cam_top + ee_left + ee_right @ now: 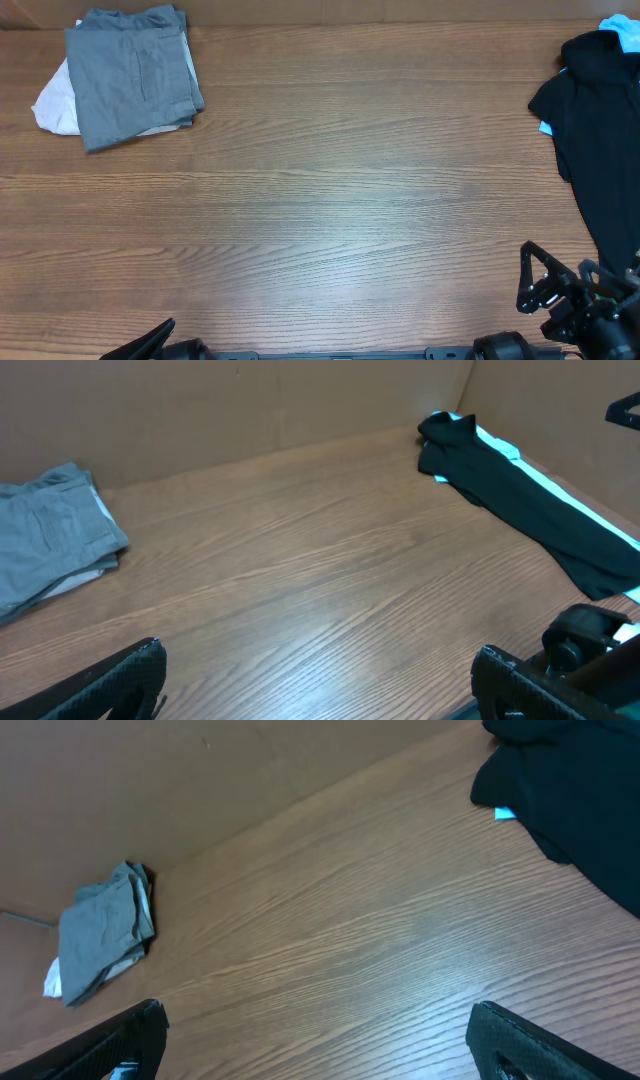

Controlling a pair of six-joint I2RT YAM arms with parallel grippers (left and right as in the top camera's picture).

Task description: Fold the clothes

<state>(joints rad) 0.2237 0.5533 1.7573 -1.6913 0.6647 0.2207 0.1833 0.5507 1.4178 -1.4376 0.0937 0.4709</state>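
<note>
Grey shorts (pixel 130 75) lie folded at upper left of the table (pixel 330 200), black shirt (pixel 600 130) at right edge; left gripper (pixel 320 685) and right gripper (pixel 315 1040) jaws both spread wide

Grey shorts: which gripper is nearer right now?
Left. The left gripper sits at the near table edge, on the same side as the grey shorts, which lie at the far edge. The right gripper is at the opposite end, beside the black shirt.

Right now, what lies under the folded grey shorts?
Some white fabric pokes out from under one edge of the grey shorts. The rest of it is covered, so whether it is a separate garment cannot be told.
</note>
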